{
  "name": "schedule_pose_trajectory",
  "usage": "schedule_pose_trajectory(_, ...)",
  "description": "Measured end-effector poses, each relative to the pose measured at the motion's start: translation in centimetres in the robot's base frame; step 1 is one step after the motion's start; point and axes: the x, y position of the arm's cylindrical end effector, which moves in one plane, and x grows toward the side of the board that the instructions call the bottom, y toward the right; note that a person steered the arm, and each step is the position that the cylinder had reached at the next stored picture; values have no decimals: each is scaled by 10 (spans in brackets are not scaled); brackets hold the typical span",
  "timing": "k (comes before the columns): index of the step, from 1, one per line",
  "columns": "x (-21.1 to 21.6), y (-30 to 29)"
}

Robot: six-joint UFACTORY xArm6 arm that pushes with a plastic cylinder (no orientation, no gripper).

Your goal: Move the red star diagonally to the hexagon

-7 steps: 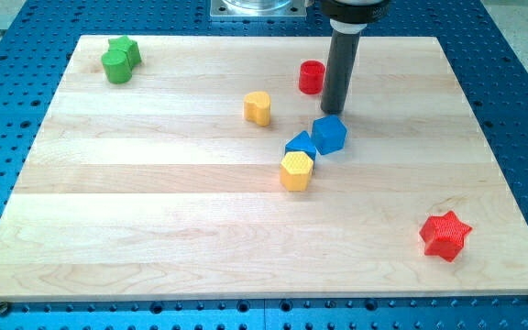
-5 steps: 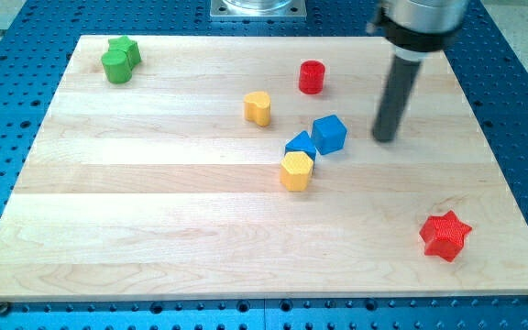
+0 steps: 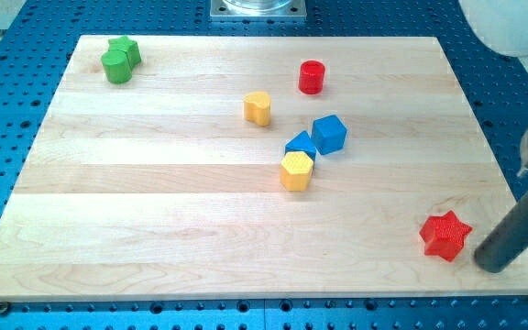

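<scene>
Red star (image 3: 445,236): near right corner of board (image 3: 154,211), lying flat; no clear long axis.
Yellow hexagon (image 3: 296,170): centre, touching a blue block (image 3: 300,144).
My tip (image 3: 490,267): just right of star; no pincer, holds nothing.

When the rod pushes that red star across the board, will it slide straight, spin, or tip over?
The red star sits low and flat on the smooth wooden board, so it will probably slide rather than tip. Its points make off-centre contact likely, so it may spin. My tip stands just to the view's right of it, slightly lower, apparently not touching.
</scene>
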Motion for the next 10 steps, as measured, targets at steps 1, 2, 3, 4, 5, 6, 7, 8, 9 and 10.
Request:
schedule_pose_trajectory(1, -4, 0)
schedule_pose_trajectory(2, -4, 0)
schedule_pose_trajectory(3, -4, -9)
schedule_pose_trajectory(4, -4, -17)
schedule_pose_trajectory(5, -4, -68)
schedule_pose_trajectory(6, -5, -112)
schedule_pose_trajectory(7, 17, -40)
schedule_pose_trajectory(8, -16, -29)
schedule_pose_trajectory(9, -47, -32)
schedule_pose_trajectory(10, -47, -119)
